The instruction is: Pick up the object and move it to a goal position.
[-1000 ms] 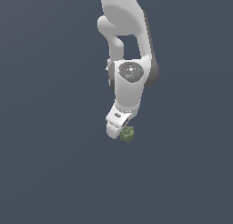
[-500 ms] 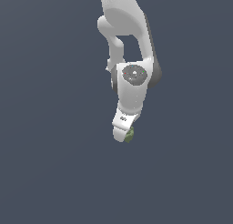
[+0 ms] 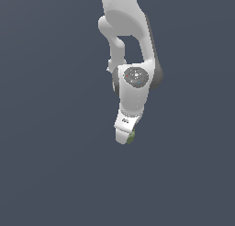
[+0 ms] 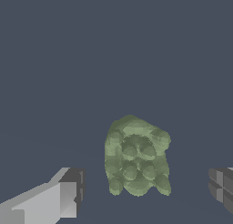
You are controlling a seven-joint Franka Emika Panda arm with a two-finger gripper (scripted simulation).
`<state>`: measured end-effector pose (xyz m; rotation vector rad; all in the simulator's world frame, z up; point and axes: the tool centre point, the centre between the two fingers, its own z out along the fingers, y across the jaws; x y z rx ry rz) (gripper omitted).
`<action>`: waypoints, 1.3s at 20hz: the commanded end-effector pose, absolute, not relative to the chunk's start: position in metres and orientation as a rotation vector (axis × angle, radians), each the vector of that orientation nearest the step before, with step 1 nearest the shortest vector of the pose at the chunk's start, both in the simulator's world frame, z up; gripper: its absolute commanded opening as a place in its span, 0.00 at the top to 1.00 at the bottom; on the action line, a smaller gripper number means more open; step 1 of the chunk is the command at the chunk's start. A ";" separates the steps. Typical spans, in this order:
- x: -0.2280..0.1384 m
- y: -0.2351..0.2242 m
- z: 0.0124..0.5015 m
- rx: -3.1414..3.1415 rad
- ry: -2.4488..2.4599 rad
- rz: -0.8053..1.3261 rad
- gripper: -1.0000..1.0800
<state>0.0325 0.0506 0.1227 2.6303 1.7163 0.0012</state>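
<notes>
The object is a small olive-green lumpy chunk with a bumpy surface. In the wrist view it lies on the dark grey floor between my two fingers, with clear gaps on both sides. My gripper is open around it and touches nothing. In the exterior view the white arm points down and the gripper hides most of the object; only a green sliver shows at the gripper's tip on the exterior view's right.
A plain dark grey floor lies all around. The white arm's wrist and upper links stand above the gripper.
The gripper has come down over the object, which showed beside the tip a second ago and is now mostly covered by it.
</notes>
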 end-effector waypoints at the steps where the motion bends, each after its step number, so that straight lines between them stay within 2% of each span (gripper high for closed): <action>1: 0.032 0.051 0.115 2.630 1.717 0.000 0.04; 8: 0.031 0.051 0.081 2.627 1.723 0.000 0.04; 13: 0.032 0.051 0.076 2.627 1.723 0.000 0.04; 14: 0.032 0.051 0.076 2.627 1.723 0.000 1.00; 26: 0.032 0.050 0.077 2.627 1.722 0.001 1.00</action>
